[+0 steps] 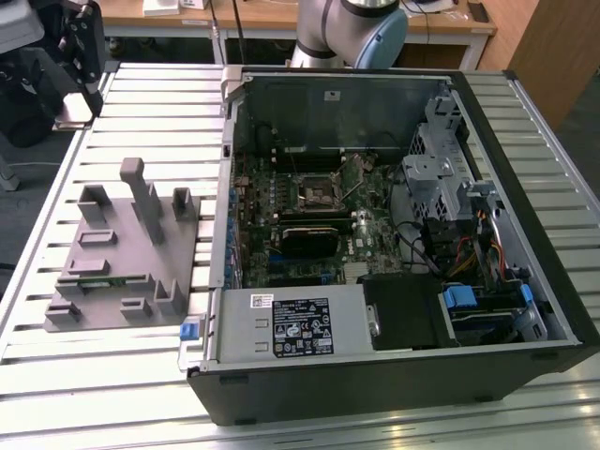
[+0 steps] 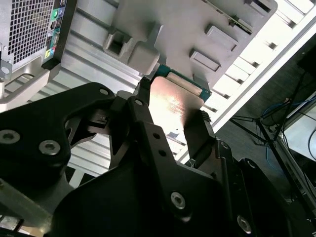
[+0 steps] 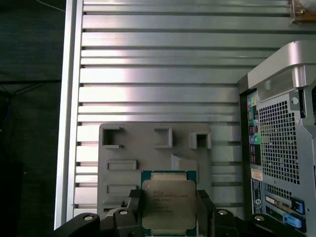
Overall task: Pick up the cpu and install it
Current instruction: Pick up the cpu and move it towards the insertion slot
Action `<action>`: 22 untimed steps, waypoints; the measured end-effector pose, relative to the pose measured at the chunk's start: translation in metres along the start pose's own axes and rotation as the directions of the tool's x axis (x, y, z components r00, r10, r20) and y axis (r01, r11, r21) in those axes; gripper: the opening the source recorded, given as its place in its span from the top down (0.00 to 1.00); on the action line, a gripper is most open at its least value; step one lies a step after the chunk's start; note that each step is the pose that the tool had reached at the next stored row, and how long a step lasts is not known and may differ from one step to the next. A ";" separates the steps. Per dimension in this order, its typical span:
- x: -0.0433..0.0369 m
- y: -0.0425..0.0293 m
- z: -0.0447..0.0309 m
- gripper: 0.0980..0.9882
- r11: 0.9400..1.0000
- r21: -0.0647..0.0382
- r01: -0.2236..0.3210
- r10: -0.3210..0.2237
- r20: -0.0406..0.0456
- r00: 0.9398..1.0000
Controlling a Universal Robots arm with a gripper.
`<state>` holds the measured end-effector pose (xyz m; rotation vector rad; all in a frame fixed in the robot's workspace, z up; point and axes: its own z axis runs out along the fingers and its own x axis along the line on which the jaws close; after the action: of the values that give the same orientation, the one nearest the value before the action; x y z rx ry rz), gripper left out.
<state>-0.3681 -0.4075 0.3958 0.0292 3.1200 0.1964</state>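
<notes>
The cpu (image 3: pixel 168 203), a flat square chip with a pale metal top and a green edge, sits between my gripper's (image 3: pixel 169 200) two black fingers (image 3: pixel 136 207), one on each side. The gripper is shut on it. In the second wrist view the cpu (image 2: pixel 173 101) hangs in the gripper (image 2: pixel 170 106), clear above the grey plastic fixture (image 2: pixel 163 19). In the first wrist view the fixture (image 3: pixel 128 163) lies below the chip. The open computer case (image 1: pixel 394 375) holds the motherboard with its empty square socket (image 1: pixel 317 192).
The grey fixture (image 1: pixel 122 253) lies on the slatted aluminium table (image 1: pixel 112 375), on the exterior view's left of the case. The case's rear panel (image 3: pixel 276 123) with ports stands close beside the fixture. The table edge (image 3: pixel 69 123) drops to dark floor. Black equipment (image 1: pixel 80 47) stands at the far left corner.
</notes>
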 end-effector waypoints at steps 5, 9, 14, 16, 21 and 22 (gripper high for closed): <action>-0.0072 0.0001 0.0002 0.52 1.000 0.000 0.000 0.000 0.000 1.000; -0.0120 0.0002 0.0003 0.52 1.000 -0.001 0.000 0.000 0.000 1.000; -0.0203 0.0003 0.0005 0.52 1.000 -0.001 0.000 0.000 0.000 1.000; -0.0234 0.0004 0.0005 0.52 1.000 -0.001 0.000 0.000 0.000 1.000; -0.0302 0.0005 0.0007 0.52 1.000 -0.001 0.000 0.000 0.000 1.000; -0.0313 0.0005 0.0007 0.52 1.000 -0.001 0.000 0.000 0.000 1.000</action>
<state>-0.3367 -0.4075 0.3956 0.0293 3.1200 0.1980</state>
